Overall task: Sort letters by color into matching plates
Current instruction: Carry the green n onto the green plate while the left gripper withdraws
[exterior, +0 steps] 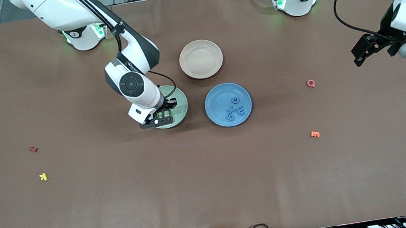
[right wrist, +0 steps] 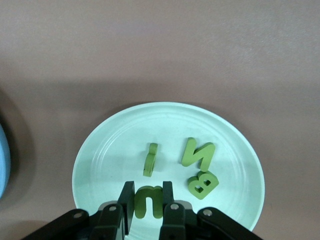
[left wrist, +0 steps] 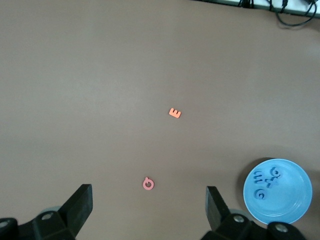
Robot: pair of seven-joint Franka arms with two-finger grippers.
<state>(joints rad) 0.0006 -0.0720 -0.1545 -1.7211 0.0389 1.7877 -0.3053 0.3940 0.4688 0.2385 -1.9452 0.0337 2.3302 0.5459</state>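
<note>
1. Front view: high, facing both robot bases, taking in the whole worktop (exterior: 214, 192).
2. Left wrist view: looks down from well above, sharing the blue plate (left wrist: 295, 210) (also seen from the front).
3. Right wrist view: close over the green plate (right wrist: 235, 140).

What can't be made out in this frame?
- Green plate, front view: the right arm hides most of it, and the green letters show only in the right wrist view.
- Red piece, front view: too small to read.
- Left gripper, left wrist view: cut off by the edge.
</note>
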